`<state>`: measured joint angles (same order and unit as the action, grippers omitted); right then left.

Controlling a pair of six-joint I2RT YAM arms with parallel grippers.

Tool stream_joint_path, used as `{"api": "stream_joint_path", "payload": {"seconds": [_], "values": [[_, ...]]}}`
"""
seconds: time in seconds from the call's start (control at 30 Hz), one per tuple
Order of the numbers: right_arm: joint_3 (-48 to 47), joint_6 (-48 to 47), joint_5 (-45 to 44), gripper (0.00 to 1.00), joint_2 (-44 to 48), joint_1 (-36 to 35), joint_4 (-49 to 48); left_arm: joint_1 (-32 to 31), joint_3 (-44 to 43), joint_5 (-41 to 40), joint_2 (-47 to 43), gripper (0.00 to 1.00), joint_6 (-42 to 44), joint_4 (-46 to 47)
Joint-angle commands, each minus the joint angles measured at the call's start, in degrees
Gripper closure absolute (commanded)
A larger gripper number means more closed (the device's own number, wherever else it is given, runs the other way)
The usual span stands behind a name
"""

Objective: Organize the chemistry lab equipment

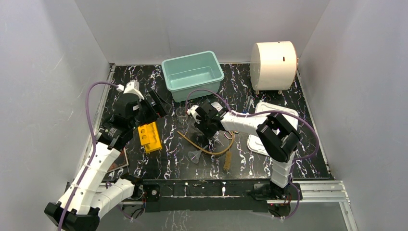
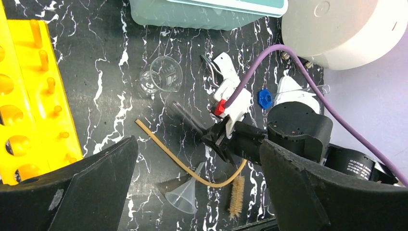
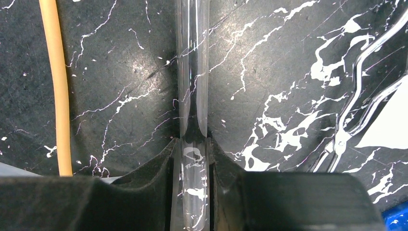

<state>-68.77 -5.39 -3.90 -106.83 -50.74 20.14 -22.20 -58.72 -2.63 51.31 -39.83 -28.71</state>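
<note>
My right gripper [image 3: 194, 159] is shut on a clear glass tube [image 3: 192, 72] that runs forward from its jaws close over the black mat; the left wrist view shows this gripper [image 2: 216, 138] and tube [image 2: 188, 118] too. My left gripper [image 2: 198, 144] is wide open and empty, hovering above the mat near the yellow rack [image 1: 149, 136]. A clear beaker [image 2: 163, 74], tan rubber tube [image 2: 166, 147], clear funnel [image 2: 185, 192], brown brush [image 2: 235, 197] and blue cap [image 2: 264, 98] lie on the mat. Metal tongs [image 3: 356, 106] lie right of the glass tube.
A teal bin [image 1: 192, 74] stands at the back centre and a big white cylinder [image 1: 274, 65] at the back right. A white tray [image 1: 269, 125] lies under the right arm. A book [image 1: 118, 163] lies at the front left.
</note>
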Motion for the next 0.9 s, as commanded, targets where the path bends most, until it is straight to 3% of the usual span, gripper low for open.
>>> {"api": "stream_joint_path", "payload": {"seconds": [0.0,0.17,0.27,0.7,0.87], "values": [[2.6,-1.9,-0.3,0.76,0.4,0.1,-2.0,0.4,1.3,-1.6,-2.3,0.02,-5.6,-1.9],[4.7,-1.0,0.3,0.76,3.7,0.5,-4.4,0.4,5.1,-0.4,-2.8,0.02,-12.9,-2.3],[6.6,0.4,1.6,0.76,5.9,1.2,-6.1,0.4,7.5,5.6,-1.5,0.05,-13.2,1.4],[13.4,6.6,1.8,0.77,15.0,4.4,-11.6,0.1,7.0,21.1,16.5,0.04,-12.5,12.3],[14.5,8.3,3.5,0.77,17.8,5.9,-13.1,-0.4,7.0,22.1,20.8,0.03,-14.5,18.3]]}}
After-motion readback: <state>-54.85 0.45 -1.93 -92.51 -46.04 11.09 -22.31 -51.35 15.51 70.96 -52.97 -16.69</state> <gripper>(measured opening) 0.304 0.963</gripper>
